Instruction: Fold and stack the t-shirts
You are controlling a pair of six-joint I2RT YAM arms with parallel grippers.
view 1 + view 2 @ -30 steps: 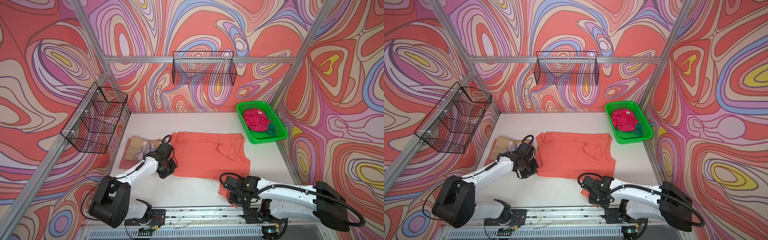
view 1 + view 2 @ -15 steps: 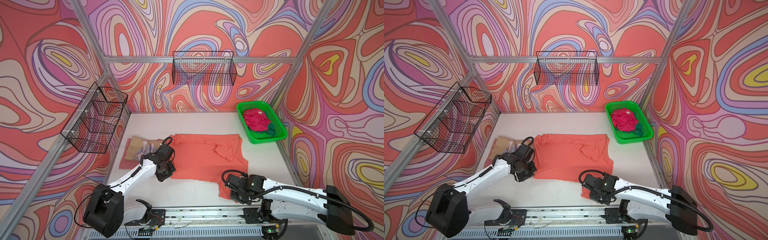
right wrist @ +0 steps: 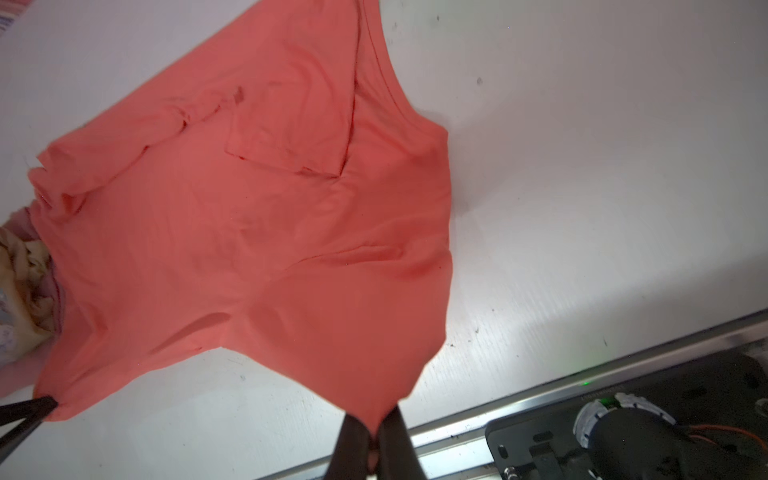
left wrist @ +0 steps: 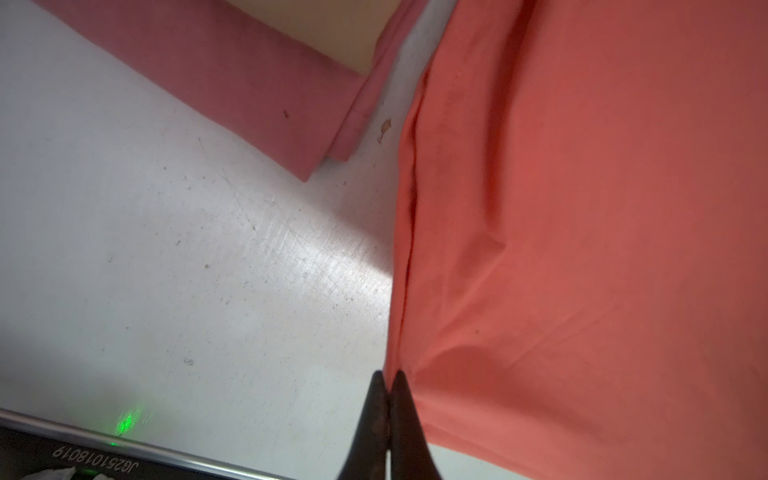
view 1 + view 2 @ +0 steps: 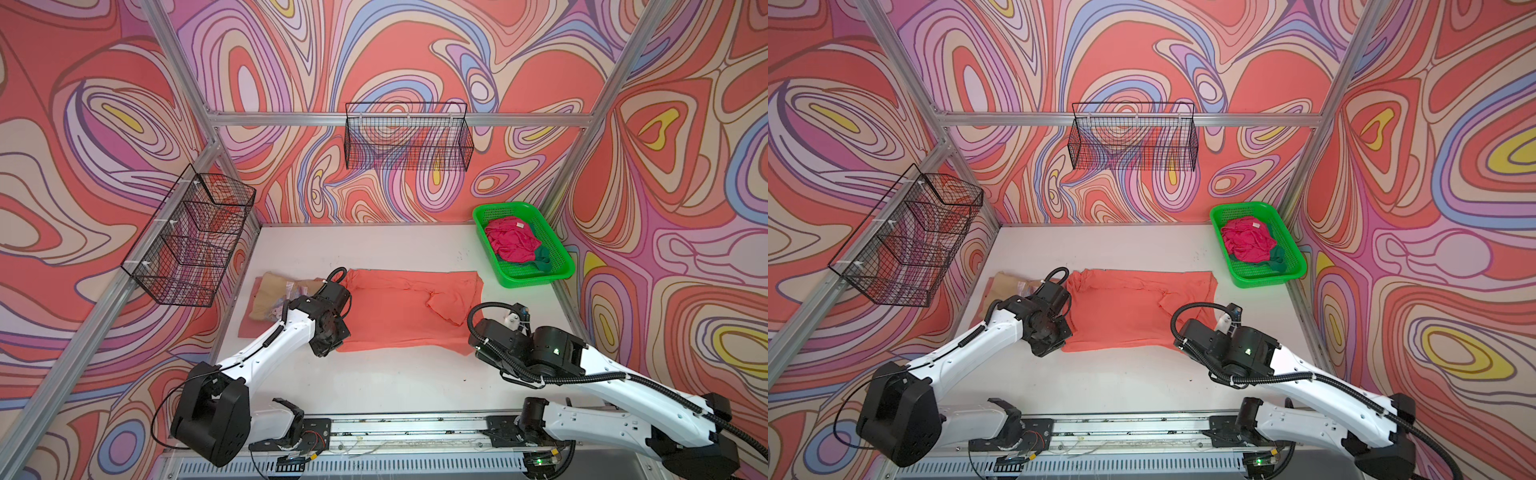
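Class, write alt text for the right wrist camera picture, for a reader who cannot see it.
The right gripper is shut on a corner of a coral-orange t-shirt spread over a white table. The left gripper pinches another corner of it. A tan shirt lies beside it.

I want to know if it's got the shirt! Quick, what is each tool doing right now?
Left tool: closed, pinching the orange t-shirt at its edge.
Right tool: closed, pinching a corner of the same t-shirt.
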